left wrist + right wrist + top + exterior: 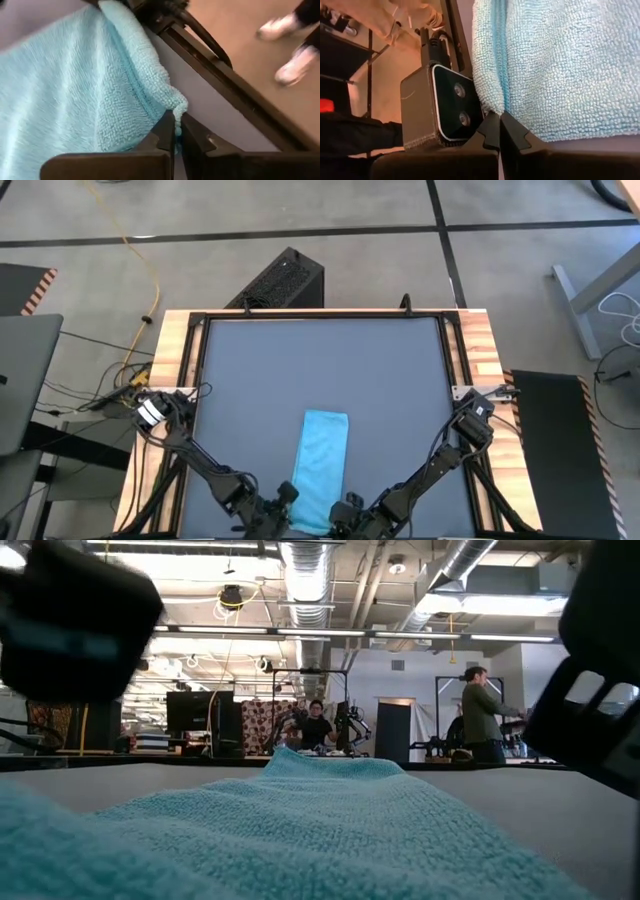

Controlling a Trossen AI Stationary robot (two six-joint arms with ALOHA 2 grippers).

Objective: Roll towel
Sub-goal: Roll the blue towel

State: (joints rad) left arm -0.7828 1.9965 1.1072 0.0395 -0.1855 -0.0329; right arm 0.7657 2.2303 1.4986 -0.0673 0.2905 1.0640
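The light sky-blue towel (322, 465) lies flat as a long strip on the dark grey tabletop (260, 380), running from the middle toward the near edge. It fills the front of the low view (300, 830). My left gripper (284, 498) is shut on the towel's near left corner. My right gripper (346, 508) is shut on its near right corner. The towel's near end looks turned over on itself in both wrist views. My left gripper pinches the towel's near left corner (176, 106) between its two fingertips (167, 127), coming in low from the left side. The turned-over edge bunches at the fingertips; the rest of the cloth lies on the table. My right gripper pinches the towel's near right corner (494, 106) between its two fingertips (512, 131), coming in low from the right side. The cloth there is folded, more than one layer. The rest of the towel lies on the table.
The low camera's grey box (445, 107) stands at the table's near edge close to my right gripper. Wooden side rails (170, 350) and a black frame border the tabletop. People stand in the room far beyond the table (480, 710). The tabletop's far half is bare.
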